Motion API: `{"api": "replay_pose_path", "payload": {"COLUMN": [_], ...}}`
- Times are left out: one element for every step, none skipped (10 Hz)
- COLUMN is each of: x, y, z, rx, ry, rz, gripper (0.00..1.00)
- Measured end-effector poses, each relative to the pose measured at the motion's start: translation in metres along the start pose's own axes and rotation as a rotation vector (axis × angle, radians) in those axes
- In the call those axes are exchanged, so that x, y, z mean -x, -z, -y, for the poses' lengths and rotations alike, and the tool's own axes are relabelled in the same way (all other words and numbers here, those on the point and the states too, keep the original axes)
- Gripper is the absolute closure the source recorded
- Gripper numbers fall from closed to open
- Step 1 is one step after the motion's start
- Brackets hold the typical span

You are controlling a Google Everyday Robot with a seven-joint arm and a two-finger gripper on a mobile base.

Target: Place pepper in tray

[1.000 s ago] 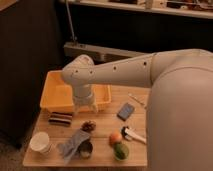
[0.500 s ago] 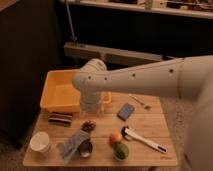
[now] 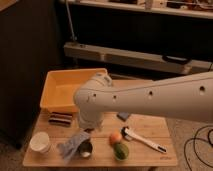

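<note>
White arm (image 3: pixel 150 97) sweeps in from 3 o'clock and covers the middle of the view. Wooden table (image 3: pixel 150 129) lies beneath it.

- Tray (image 3: pixel 60 92): yellow-orange, at 10 o'clock on the table, against the back edge.
- Gripper (image 3: pixel 89 125): hangs below the arm's bulky wrist over the table's middle, just at 5 o'clock of the tray's near corner. Jaws stand apart, with nothing seen in them.
- White-handled tool (image 3: pixel 143 140): at 3 o'clock, lying slantwise.
- Blue-grey cloth (image 3: pixel 71 145): crumpled at 7 o'clock, touching a small metal cup (image 3: pixel 85 149).
- White cup (image 3: pixel 40 142): at 8 o'clock, near the left edge.
- Dark block (image 3: pixel 61 118): just in front of the tray.
- Orange fruit (image 3: pixel 115 137): at 6 o'clock.
- Pepper (image 3: pixel 120 150): dark green, sits in a pale green dish (image 3: pixel 115 156) just at 5 o'clock of the orange fruit, well apart from the tray.
</note>
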Motion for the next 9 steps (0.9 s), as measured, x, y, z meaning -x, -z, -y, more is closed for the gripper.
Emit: {"api": "replay_pose_path", "payload": {"x": [-0.003,-0.007,-0.009,-0.009,-0.009,-0.008,-0.010,-0.013,-0.026], "y": [0.002,0.005,0.006,0.006,0.006,0.006,0.006,0.008,0.014], "z": [-0.007,-0.011,-0.010,-0.010,-0.012,-0.011,-0.011,-0.008,0.003], "rx": [0.010,0.017,0.017,0.017,0.017,0.017,0.024,0.031,0.042], "ry": [0.025,0.045,0.048,0.048,0.051,0.049,0.049,0.045,0.036], "rz": [-0.039,-0.077,-0.088,-0.090,-0.090,-0.092,-0.107,-0.132,-0.164], "gripper": [0.35,0.35,0.35,0.35,0.35,0.35,0.35,0.35,0.35]}}
